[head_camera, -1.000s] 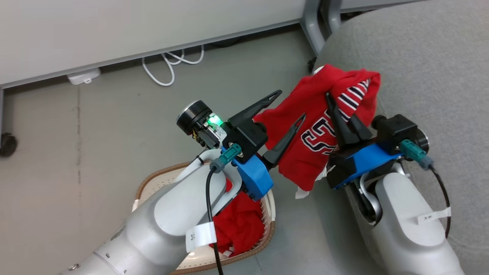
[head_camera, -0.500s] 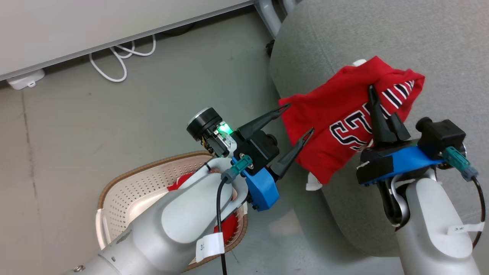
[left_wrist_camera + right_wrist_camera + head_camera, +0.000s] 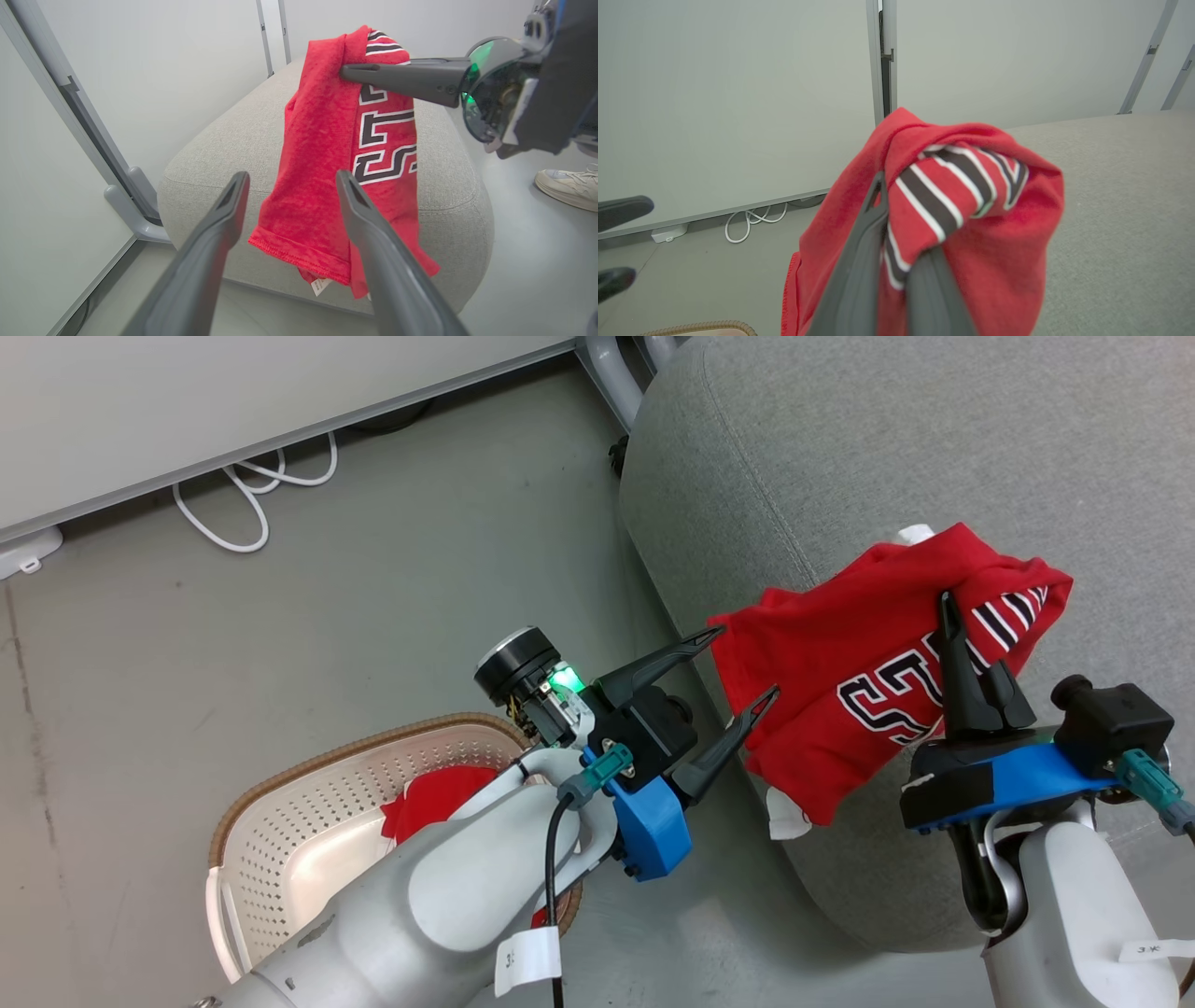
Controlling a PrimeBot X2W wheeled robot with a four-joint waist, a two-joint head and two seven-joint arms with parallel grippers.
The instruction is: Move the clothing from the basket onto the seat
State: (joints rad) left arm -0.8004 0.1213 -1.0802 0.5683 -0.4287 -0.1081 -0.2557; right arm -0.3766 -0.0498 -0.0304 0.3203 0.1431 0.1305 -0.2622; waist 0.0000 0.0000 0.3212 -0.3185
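My right gripper (image 3: 968, 633) is shut on the red jersey (image 3: 864, 658) at its striped trim (image 3: 957, 186) and holds it in the air, over the left edge of the grey seat (image 3: 840, 467). The jersey's lettered body hangs down in front of the seat (image 3: 210, 154). My left gripper (image 3: 747, 663) is open, its fingers on either side of the jersey's lower left edge (image 3: 303, 219) without gripping it. The plainer red piece (image 3: 434, 803) lies in the cream basket (image 3: 280, 840) on the floor, partly hidden by my left forearm.
A white cable (image 3: 247, 495) and a white plug block (image 3: 23, 555) lie on the floor along the pale wall panel. A grey metal leg (image 3: 607, 373) stands beside the seat's far corner. A person's shoe (image 3: 567, 186) rests on the floor past the seat.
The head camera has swung towards the seat. My right gripper has carried the jersey from the seat's left edge further over it. My left gripper followed, still open, away from the basket.
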